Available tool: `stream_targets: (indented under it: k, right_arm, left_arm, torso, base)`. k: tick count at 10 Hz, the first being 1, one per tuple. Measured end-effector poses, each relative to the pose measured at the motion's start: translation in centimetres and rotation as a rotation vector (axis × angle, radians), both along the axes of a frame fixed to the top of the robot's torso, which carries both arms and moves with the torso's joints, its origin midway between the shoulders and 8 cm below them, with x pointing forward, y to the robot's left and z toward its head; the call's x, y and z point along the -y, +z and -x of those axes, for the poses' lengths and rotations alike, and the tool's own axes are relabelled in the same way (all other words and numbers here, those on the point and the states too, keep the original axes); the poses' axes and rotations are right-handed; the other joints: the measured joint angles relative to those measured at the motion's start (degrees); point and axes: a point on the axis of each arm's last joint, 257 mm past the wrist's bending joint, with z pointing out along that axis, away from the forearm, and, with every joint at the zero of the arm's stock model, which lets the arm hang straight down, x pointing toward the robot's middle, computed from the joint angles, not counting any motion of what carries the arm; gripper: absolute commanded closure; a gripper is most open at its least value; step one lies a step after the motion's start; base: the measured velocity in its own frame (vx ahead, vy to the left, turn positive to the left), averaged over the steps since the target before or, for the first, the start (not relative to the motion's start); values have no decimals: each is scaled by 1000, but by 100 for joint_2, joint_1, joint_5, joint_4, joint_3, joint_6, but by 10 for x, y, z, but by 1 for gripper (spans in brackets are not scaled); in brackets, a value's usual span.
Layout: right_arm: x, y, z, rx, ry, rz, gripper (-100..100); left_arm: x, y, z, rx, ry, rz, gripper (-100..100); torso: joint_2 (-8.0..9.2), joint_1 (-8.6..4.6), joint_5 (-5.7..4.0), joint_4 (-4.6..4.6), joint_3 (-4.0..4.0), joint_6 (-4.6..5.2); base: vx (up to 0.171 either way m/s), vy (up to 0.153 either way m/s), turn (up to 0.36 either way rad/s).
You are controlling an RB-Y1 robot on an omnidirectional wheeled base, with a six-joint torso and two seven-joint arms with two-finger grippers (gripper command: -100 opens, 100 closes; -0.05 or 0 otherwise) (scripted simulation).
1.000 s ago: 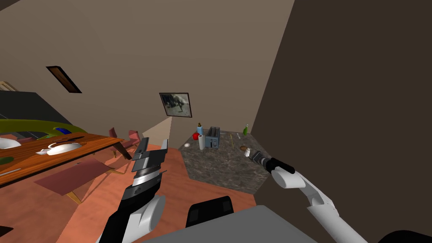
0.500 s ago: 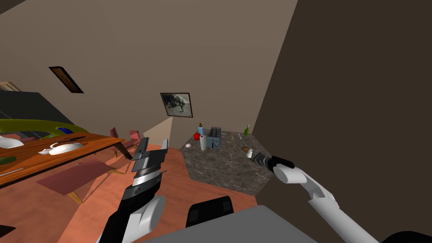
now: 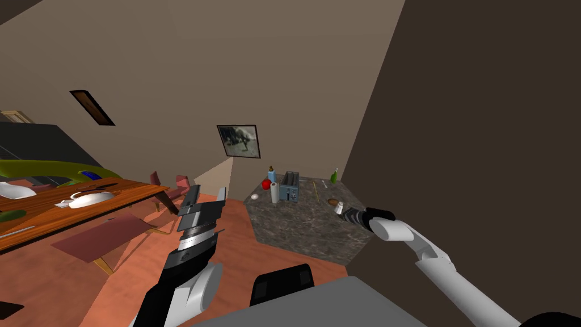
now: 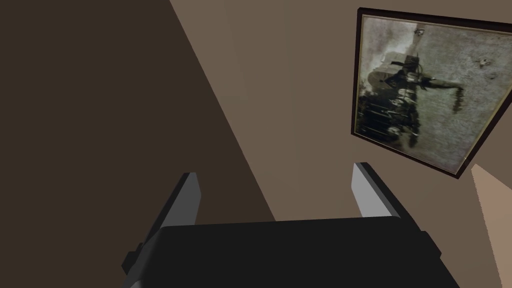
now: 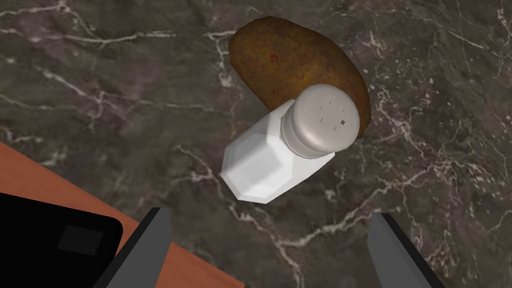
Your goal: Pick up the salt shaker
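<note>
Right tool point(image 5: 270, 220) released, fingers point(image 5: 150, 240) spread either side of white salt shaker point(image 5: 280, 150) without touching, shaker upright on dark marbled bench point(image 5: 100, 100) at my one o'clock, brown lump point(image 5: 300, 65) just beside it, left tool point(image 4: 275, 175) released, raised

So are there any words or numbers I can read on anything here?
No, there are none.
The salt shaker is plain white, with only small holes on top.
The framed picture shows a murky image, no letters.
The toaster is too small to tell.
</note>
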Motion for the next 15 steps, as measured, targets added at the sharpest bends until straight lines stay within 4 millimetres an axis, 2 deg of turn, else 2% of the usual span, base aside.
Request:
stream_targets:
  k: [6,15]
  right_arm:
    - [16,-7,19,-130,-121,-132,-100]
    - [36,2,46,-306,-314,-301,-100]
  left_arm:
    - [0,0,0,0,0,0,0]
    - [0,0,0,0,0,0,0]
  torso:
    - [4,-6,-2,1,2,1]
    - [1,-10,-3,0,1,1]
  base:
    - [29,24,13]
    - [33,16,15]
